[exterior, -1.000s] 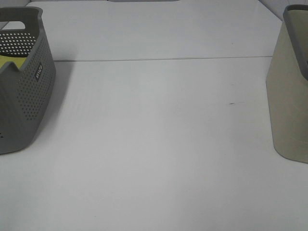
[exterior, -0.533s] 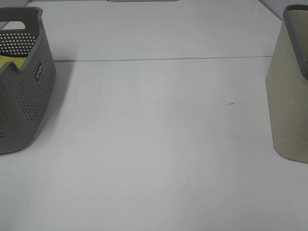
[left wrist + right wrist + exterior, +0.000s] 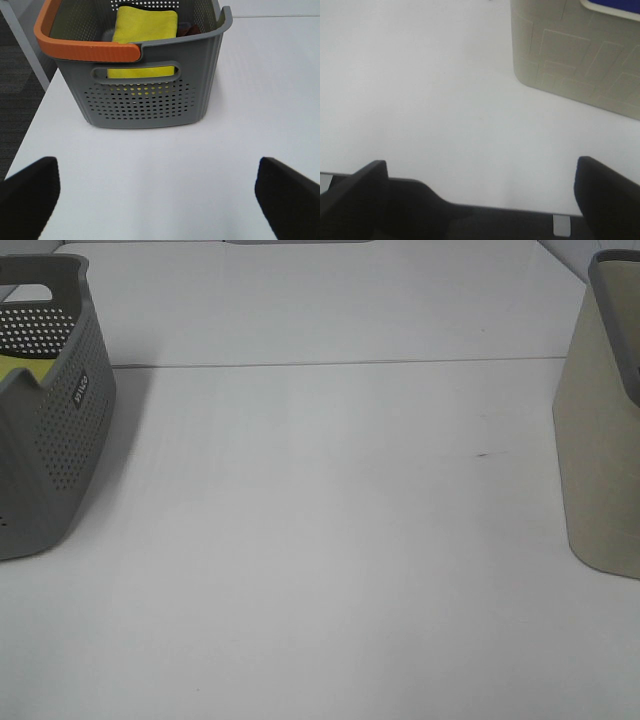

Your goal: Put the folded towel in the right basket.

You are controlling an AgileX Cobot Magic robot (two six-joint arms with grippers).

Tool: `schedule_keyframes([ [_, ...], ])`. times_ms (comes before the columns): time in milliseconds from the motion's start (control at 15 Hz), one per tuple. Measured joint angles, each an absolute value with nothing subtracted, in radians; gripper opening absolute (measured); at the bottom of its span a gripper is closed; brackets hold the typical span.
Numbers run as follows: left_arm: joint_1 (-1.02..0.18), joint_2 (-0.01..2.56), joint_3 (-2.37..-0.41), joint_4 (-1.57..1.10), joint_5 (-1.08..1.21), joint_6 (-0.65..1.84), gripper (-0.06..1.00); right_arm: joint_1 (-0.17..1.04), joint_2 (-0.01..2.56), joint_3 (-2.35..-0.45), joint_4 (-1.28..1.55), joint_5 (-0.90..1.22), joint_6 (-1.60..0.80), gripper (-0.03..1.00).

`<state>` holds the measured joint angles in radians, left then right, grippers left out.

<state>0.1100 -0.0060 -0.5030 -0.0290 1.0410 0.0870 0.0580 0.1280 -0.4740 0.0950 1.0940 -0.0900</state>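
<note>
A folded yellow towel [image 3: 144, 31] lies inside the grey perforated basket [image 3: 150, 100] with an orange handle; a sliver of it shows in the exterior view [image 3: 22, 371] inside that left basket [image 3: 60, 430]. The beige right basket [image 3: 600, 440] stands at the right edge and shows in the right wrist view [image 3: 580, 55]. My left gripper [image 3: 160, 195] is open and empty, short of the grey basket. My right gripper [image 3: 480, 195] is open and empty over bare table, short of the beige basket. Neither arm shows in the exterior view.
The white table [image 3: 320, 520] lies between the two baskets, with a seam across it. The table's left edge and dark floor [image 3: 20, 90] lie beside the grey basket. A dark item sits beside the towel inside the basket [image 3: 187, 29].
</note>
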Motion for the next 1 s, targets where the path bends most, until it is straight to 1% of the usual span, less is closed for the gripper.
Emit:
schedule_keyframes([
  [67, 0.110, -0.006, -0.503, -0.029, 1.041, 0.087, 0.99, 0.058, 0.094, -0.472, 0.095, 1.094, -0.090, 0.97],
  [133, 0.110, -0.006, -0.503, -0.029, 1.041, 0.087, 0.99, 0.058, 0.001, -0.471, 0.097, 1.101, -0.090, 0.97],
  [1000, 0.110, -0.006, -0.503, -0.029, 1.041, 0.087, 0.99, 0.058, -0.003, -0.471, 0.098, 1.110, -0.090, 0.97],
])
